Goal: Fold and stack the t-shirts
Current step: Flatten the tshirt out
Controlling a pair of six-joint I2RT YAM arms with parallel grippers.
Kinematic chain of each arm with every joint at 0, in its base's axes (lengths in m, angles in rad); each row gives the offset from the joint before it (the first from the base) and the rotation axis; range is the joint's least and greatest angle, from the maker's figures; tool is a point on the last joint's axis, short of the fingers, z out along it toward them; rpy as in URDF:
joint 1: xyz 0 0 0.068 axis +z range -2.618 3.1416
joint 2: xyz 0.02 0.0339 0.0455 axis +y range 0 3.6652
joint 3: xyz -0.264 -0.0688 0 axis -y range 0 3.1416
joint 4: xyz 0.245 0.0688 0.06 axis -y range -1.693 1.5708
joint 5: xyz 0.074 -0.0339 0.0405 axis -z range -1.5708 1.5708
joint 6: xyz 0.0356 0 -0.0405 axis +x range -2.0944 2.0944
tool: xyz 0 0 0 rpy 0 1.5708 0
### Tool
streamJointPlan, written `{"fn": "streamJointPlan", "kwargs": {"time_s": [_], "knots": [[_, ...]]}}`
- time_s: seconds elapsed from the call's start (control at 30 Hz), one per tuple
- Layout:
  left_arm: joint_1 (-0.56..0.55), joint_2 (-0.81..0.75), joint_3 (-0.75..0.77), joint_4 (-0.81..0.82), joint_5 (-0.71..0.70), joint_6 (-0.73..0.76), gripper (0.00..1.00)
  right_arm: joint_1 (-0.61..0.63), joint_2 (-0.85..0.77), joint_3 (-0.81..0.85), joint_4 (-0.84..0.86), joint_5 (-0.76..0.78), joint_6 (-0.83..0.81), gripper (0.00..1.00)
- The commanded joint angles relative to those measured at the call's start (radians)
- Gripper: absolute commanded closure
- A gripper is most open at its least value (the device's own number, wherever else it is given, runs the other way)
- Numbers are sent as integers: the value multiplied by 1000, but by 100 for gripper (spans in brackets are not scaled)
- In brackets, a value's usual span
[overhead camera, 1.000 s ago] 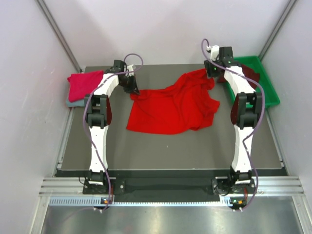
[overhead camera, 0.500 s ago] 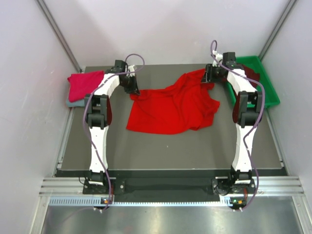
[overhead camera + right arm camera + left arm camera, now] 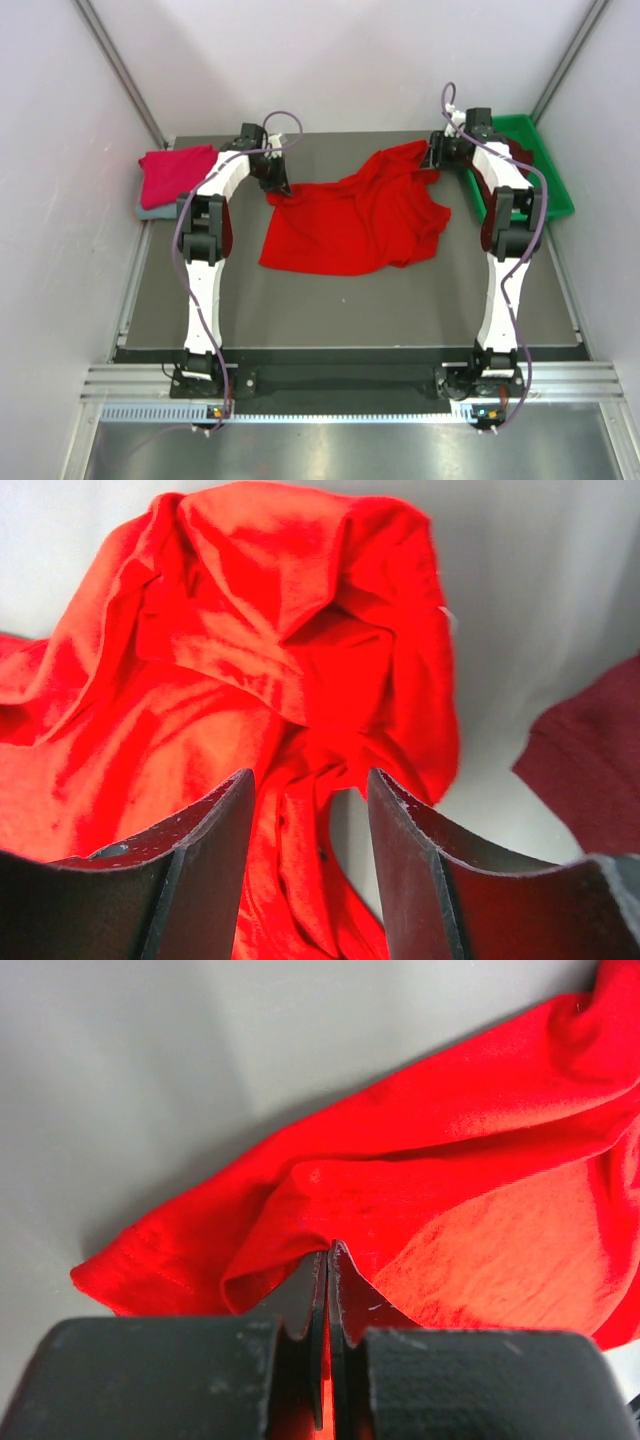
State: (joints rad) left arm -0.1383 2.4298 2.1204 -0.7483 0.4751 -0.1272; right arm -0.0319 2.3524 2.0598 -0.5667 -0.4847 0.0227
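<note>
While the left gripper [image 3: 328, 1250] pinches the soft bright red cloth t-shirt [image 3: 350, 222], the part-open, empty right gripper [image 3: 310, 780] should grab the bunched corner and pull it flat.

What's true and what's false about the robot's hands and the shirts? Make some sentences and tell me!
The left hand is shut on the bright red cloth t-shirt. True.
The right hand is shut tight. False: it is open, over that t-shirt's far edge.
The green plastic tray is on the robot's left. False: it is on the right.
The folded crimson-pink cloth t-shirt lies at the far left corner of the table. True.
</note>
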Motion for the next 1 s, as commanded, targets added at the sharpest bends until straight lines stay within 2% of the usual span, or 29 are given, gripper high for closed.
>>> {"fn": "streamJointPlan", "kwargs": {"time_s": [0.0,0.4,0.53,0.97], "knots": [[2,-66,6,18,0,14,100,-11,8,37,25,15,-6,51],[0,-78,-11,6,-15,27,100,-6,82,98,50,38,-1,52],[-4,-80,-13,6,-23,34,100,-6,94,125,62,35,9,55],[-35,-83,-14,1,-47,44,100,1,137,177,102,29,48,58]]}}
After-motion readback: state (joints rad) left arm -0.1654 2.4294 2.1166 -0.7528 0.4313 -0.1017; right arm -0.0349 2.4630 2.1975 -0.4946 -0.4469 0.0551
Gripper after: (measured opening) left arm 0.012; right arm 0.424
